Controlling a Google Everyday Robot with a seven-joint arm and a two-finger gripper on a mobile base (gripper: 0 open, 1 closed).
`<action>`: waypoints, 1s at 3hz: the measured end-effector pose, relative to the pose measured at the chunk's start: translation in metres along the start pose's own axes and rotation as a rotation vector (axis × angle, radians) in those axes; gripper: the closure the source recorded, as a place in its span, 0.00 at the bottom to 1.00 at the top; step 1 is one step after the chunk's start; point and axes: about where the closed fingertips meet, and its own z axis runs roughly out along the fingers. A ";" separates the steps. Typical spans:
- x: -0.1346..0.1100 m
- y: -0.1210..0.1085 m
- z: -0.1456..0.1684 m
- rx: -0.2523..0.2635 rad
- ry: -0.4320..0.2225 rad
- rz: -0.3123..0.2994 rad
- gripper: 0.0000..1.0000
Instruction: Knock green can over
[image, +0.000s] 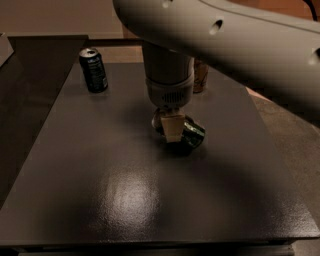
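Observation:
The green can (193, 135) is tipped over near the middle of the dark table (100, 165), its dark green body pointing right and towards me and a bit of silver end (158, 120) showing at the left. My gripper (173, 129) hangs straight down from the grey wrist (169, 90), right over the can and touching it. The gripper hides the can's middle.
A dark navy can (93, 70) with white text stands upright at the table's back left. A brown-orange can (200, 77) stands at the back, half hidden behind my wrist. My big grey arm (240, 45) crosses the top right. The table's right edge borders a lower grey floor.

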 end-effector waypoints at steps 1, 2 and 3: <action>-0.012 -0.002 0.012 -0.010 0.039 -0.047 0.13; -0.013 -0.004 0.012 0.001 0.032 -0.046 0.00; -0.013 -0.004 0.012 0.001 0.032 -0.046 0.00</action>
